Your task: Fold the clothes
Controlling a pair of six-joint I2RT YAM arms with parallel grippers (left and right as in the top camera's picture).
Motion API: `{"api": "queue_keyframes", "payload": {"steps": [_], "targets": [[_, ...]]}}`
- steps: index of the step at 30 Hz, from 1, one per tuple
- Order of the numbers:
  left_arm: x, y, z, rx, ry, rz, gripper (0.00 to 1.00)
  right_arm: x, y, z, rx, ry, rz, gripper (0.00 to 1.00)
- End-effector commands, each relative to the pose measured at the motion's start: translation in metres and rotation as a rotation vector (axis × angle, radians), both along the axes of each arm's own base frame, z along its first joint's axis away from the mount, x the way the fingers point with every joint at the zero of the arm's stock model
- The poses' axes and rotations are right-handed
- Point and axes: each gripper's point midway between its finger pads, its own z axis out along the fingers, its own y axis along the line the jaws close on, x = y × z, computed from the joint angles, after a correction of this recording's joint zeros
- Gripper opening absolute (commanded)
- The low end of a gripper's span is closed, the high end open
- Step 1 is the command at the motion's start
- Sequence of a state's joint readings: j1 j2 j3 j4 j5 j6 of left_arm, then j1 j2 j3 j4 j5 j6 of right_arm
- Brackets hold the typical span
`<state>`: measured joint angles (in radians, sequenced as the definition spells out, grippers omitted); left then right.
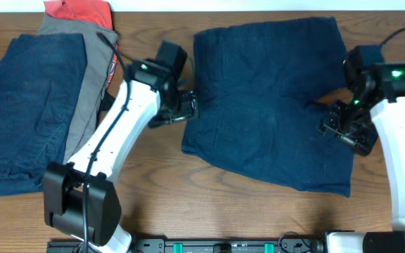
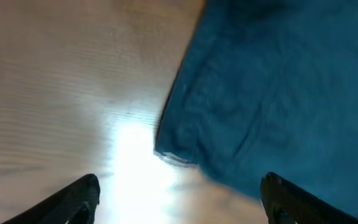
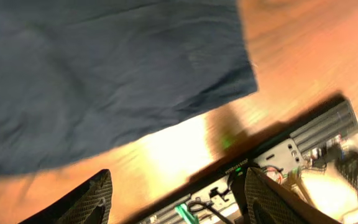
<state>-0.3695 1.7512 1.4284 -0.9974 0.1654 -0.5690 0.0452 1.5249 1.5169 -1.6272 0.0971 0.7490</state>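
A pair of dark blue shorts (image 1: 269, 98) lies spread flat on the wooden table in the overhead view. My left gripper (image 1: 183, 107) is open and empty at the shorts' left edge; its wrist view shows the blue fabric's corner (image 2: 179, 155) just ahead of the fingers (image 2: 179, 199). My right gripper (image 1: 346, 130) is open and empty over the shorts' right edge; its wrist view shows the shorts' hem and corner (image 3: 104, 74) above the open fingers (image 3: 179, 199).
A folded pile lies at the far left: dark blue denim (image 1: 27, 105), a grey garment (image 1: 76, 77) and a red one (image 1: 79, 10). The table's front rail with electronics (image 3: 278, 162) lies along the near edge.
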Motion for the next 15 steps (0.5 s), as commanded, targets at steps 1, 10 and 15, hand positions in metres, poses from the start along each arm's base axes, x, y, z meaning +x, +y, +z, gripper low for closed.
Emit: {"api": "queue_keyframes", "payload": {"steps": [1, 10, 15], "targets": [[-0.011, 0.008, -0.024, 0.011, 0.073, 0.295, 0.84, -0.010, -0.014, -0.020, -0.099, 0.028, -0.163, 0.65], [-0.033, 0.013, -0.068, 0.002, 0.153, 0.562, 0.84, -0.037, -0.006, -0.087, -0.058, 0.143, -0.179, 0.63], [-0.035, 0.002, -0.071, -0.010, 0.143, 0.563, 0.83, -0.049, -0.002, -0.104, -0.039, 0.183, -0.185, 0.63]]}}
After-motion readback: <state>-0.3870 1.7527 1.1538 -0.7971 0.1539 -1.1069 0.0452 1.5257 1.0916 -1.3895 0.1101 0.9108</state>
